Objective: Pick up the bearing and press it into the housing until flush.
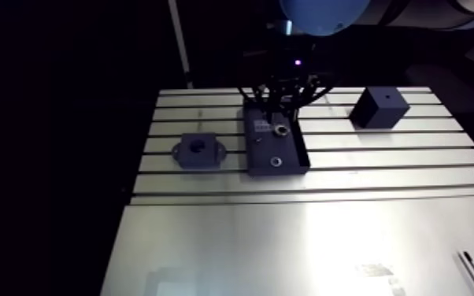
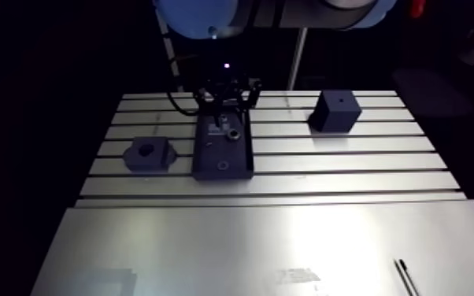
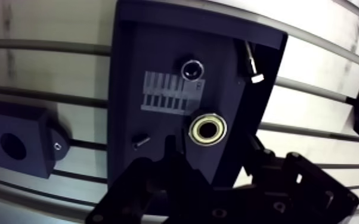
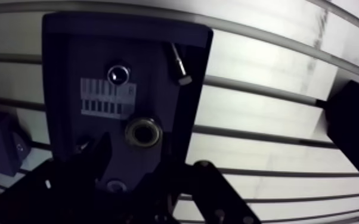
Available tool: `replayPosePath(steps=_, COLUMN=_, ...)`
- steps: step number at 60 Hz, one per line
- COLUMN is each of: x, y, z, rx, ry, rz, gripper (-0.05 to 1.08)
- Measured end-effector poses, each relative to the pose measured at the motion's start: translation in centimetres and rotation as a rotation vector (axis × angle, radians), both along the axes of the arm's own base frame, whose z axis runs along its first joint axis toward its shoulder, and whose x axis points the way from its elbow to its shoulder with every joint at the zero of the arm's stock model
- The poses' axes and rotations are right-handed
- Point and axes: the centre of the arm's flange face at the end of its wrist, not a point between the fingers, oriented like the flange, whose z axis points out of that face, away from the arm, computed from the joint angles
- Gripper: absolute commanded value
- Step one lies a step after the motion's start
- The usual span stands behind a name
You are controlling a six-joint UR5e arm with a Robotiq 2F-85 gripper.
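A brass-coloured bearing (image 3: pixel 206 129) lies flat in a dark tray (image 3: pixel 134 71), next to a striped label. My gripper (image 3: pixel 214 161) hangs over the tray's far end, open, its fingers (image 3: pixel 170 156) standing to either side of the bearing and a little above it, not touching. The dark housing (image 3: pixel 18 146) with a round bore sits on the slotted table beside the tray; in the arm view the housing (image 1: pixel 198 149) is left of the tray (image 1: pixel 287 161). Nothing is held.
The tray also holds a small shiny-rimmed ring (image 3: pixel 191 69), a bolt (image 3: pixel 251 64) and a tiny screw (image 3: pixel 140 141). A dark cube (image 1: pixel 379 106) stands at the table's back right. A thin dark rod (image 1: pixel 472 271) lies on the smooth front plate.
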Motion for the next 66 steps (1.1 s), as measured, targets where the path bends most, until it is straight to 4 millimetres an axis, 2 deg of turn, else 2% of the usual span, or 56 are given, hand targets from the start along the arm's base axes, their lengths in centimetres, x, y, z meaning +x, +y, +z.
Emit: replayPosePath(steps=66, x=0.0, y=0.4, z=-1.3, rx=-0.003, ry=-0.011, rz=-0.012, gripper=0.44)
